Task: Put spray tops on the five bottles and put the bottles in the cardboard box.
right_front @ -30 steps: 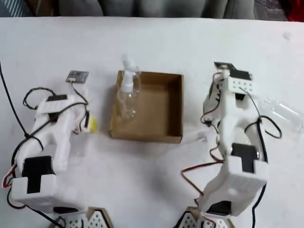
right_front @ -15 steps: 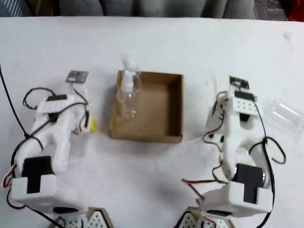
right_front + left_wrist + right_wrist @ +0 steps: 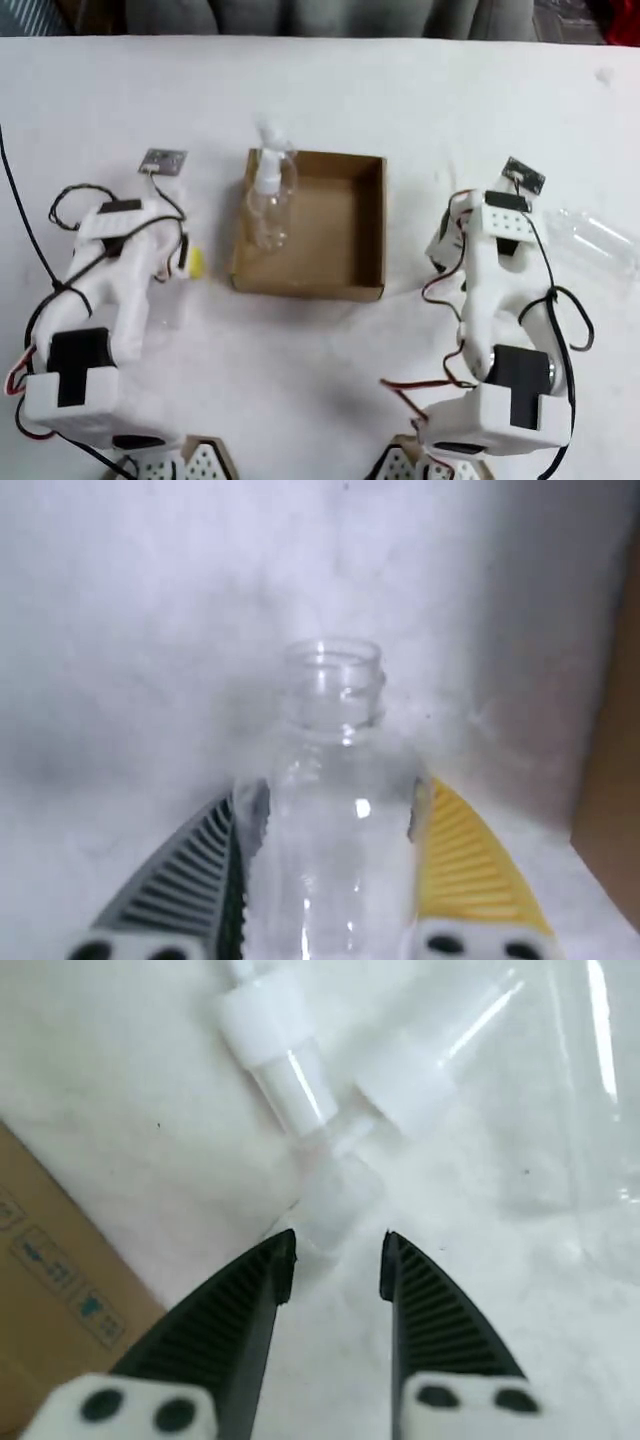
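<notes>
One capped bottle [image 3: 268, 205] in cardboard box [image 3: 308, 283]. Left gripper [image 3: 335, 805] clamps open-necked bottle [image 3: 333, 710]; right gripper [image 3: 335, 1250], jaws half open and empty, near spray top [image 3: 283, 1068]. Centre on its collar, then close.

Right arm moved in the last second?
Yes. The right arm swung away from the cardboard box, toward the clear bottle lying flat.

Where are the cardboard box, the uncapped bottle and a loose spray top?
cardboard box [image 3: 310, 283]: high view, front wall.
uncapped bottle [image 3: 335, 815]: left wrist view, clear body.
spray top [image 3: 283, 1058]: right wrist view, white collar.
</notes>
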